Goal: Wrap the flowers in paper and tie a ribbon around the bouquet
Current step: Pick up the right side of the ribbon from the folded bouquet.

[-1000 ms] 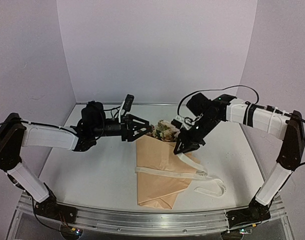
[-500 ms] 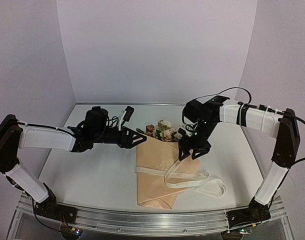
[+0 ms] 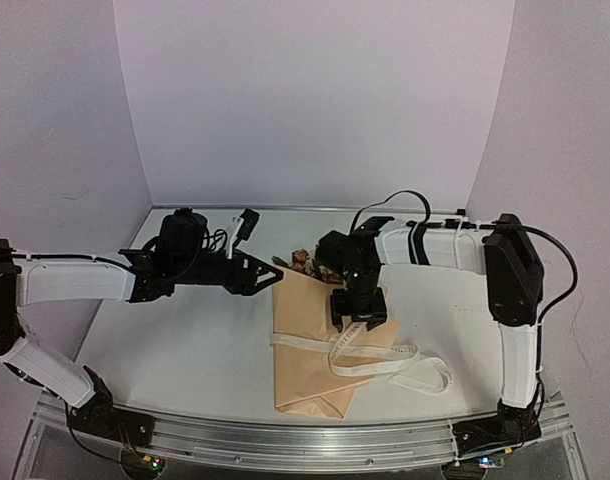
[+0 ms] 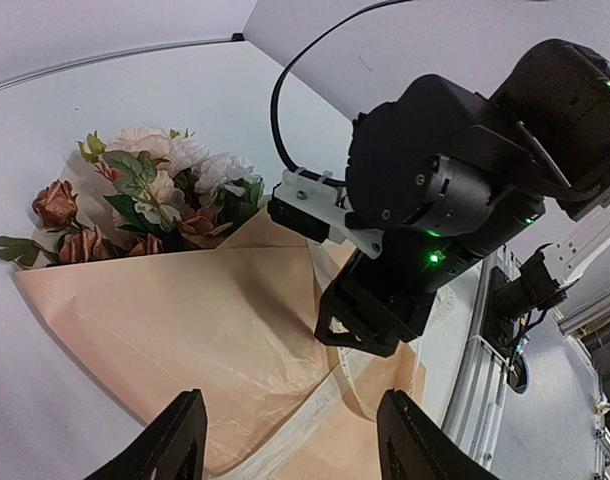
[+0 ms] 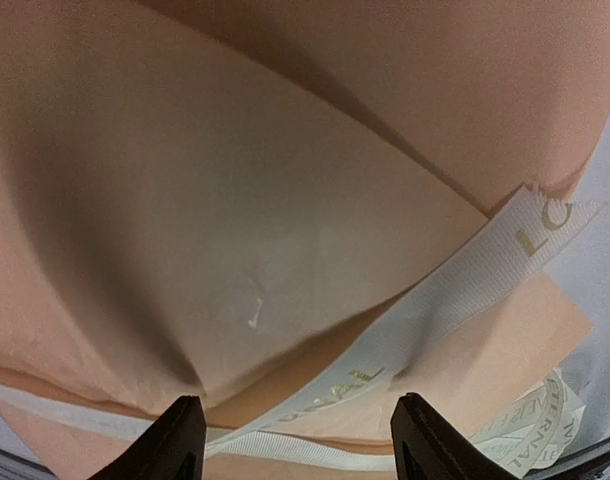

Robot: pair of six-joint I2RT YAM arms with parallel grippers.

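Observation:
The bouquet lies in the middle of the table as a cone of tan paper (image 3: 310, 365). The flowers (image 3: 303, 260), white, peach and rusty-brown, show at its far wide end. The cream ribbon (image 3: 390, 362) crosses the cone and loops off to its right. My left gripper (image 3: 268, 273) hovers open at the cone's upper left edge, nothing between its fingers. My right gripper (image 3: 360, 312) is open just above the paper (image 5: 235, 200), with the lettered ribbon (image 5: 435, 300) lying loose under its gap. The left wrist view shows the flowers (image 4: 155, 205), the paper (image 4: 185, 320) and the right gripper (image 4: 380, 320).
The white table (image 3: 175, 340) is bounded by lilac walls at the back and sides. A metal rail (image 3: 285, 440) with both arm bases runs along the near edge. The right arm's cable (image 3: 400, 197) arcs above its wrist.
My right gripper opened and let go of the ribbon, then moved left and down over the cone. The raised ribbon loop settled on the paper. My left gripper drew back slightly from the flowers.

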